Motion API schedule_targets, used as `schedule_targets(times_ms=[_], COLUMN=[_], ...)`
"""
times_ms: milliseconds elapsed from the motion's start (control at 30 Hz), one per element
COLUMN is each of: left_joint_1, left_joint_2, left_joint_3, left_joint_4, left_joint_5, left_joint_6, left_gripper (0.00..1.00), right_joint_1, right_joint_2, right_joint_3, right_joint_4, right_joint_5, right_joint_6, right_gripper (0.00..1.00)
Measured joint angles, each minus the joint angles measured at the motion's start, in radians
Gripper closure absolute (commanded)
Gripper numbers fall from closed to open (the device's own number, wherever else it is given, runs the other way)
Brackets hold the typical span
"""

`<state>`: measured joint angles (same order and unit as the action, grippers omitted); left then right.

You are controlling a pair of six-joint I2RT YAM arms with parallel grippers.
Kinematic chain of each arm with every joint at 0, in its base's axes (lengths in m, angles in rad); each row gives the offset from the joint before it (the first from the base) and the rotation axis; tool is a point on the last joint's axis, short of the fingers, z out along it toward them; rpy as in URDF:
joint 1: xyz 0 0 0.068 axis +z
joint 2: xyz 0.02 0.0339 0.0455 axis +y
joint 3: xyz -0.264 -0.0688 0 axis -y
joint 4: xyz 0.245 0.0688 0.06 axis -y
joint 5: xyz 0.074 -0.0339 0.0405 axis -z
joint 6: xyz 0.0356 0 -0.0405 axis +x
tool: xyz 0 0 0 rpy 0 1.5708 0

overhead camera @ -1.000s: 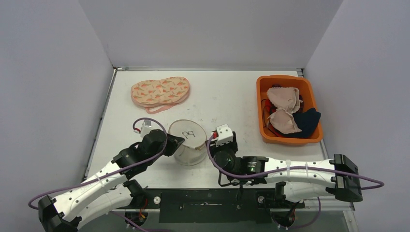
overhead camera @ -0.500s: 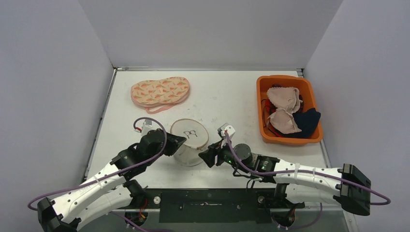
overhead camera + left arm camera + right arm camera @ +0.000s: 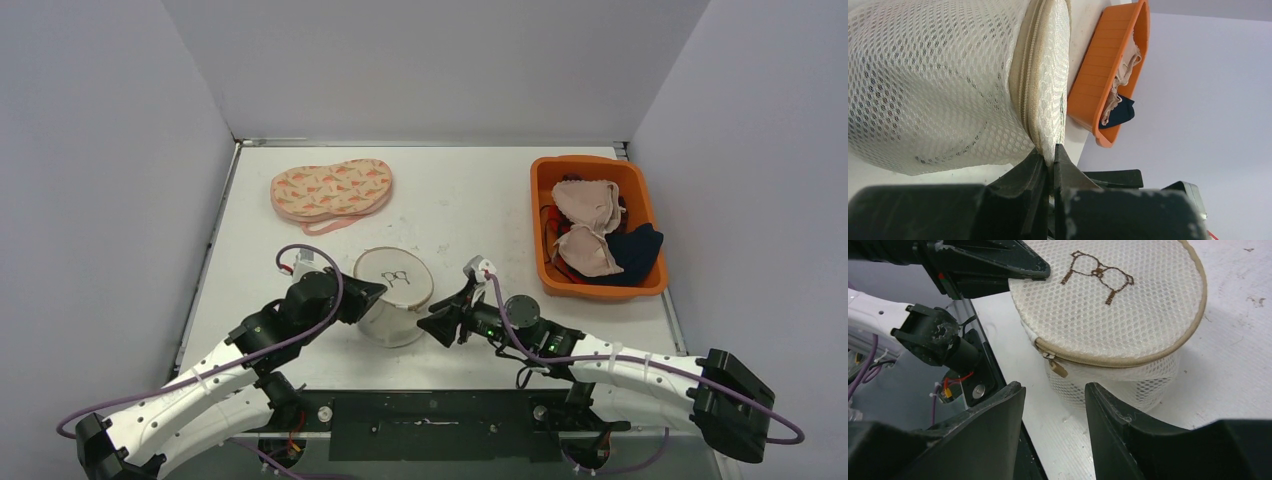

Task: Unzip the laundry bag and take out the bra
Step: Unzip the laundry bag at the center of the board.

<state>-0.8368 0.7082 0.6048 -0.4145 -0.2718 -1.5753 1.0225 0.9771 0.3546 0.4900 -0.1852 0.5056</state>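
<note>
The laundry bag (image 3: pixel 392 297) is a round white mesh drum with a beige zipper and a brown bra drawing on its lid. It stands near the table's front. My left gripper (image 3: pixel 372 289) is shut on the lid's rim at the bag's left side; in the left wrist view (image 3: pixel 1052 159) the mesh edge sits pinched between the fingers. My right gripper (image 3: pixel 432 322) is open, just right of the bag. In the right wrist view the beige zipper pull (image 3: pixel 1058 368) hangs at the zipper's end, just beyond the open fingertips (image 3: pixel 1054 387). The bra inside is hidden.
An orange bin (image 3: pixel 545 215) with bras and dark clothes stands at the right. A flat carrot-print pouch (image 3: pixel 332 189) lies at the back left. The table's front edge and black base rail (image 3: pixel 430 410) lie just below the bag.
My right arm has swung lower and turned its gripper toward the bag's right side. The bag's lid has tilted up slightly in the left gripper's hold.
</note>
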Motion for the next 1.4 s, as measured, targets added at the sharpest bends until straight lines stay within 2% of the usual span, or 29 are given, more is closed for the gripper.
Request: schedule_targets(times_ms=[267,700,1100,1200,1300,1400], left_joint_1=[0.0,0.0,0.0,0.0,0.0,0.0], left_joint_2=[0.005,0.015,0.016,0.016,0.015,0.013], left_joint_3=[0.0,0.0,0.0,0.0,-0.001,-0.009], left_joint_4=[0.0,0.001,0.01,0.012,0.014,0.02], left_joint_5=[0.011,0.018,0.018,0.018,0.018,0.018], left_joint_6=[-0.009,-0.01,-0.011,-0.011,-0.011,-0.011], left_gripper=[1.0,1.0,1.0,1.0,1.0,1.0], right_joint_1=[-0.001,-0.001,-0.001,-0.001,-0.001,-0.001], right_joint_2=[0.034,0.098,0.129,0.134,0.134,0.134], right_joint_3=[-0.005,0.001,0.016,0.016,0.016,0.018], right_joint_4=[0.093,0.1,0.12,0.124,0.126,0.122], right_joint_5=[-0.052,-0.051,-0.035,-0.031,-0.03,-0.027], right_joint_6=[-0.007,-0.014,0.003,0.009,0.008,0.011], right_gripper=[0.53,0.57,0.73,0.8,0.93,0.95])
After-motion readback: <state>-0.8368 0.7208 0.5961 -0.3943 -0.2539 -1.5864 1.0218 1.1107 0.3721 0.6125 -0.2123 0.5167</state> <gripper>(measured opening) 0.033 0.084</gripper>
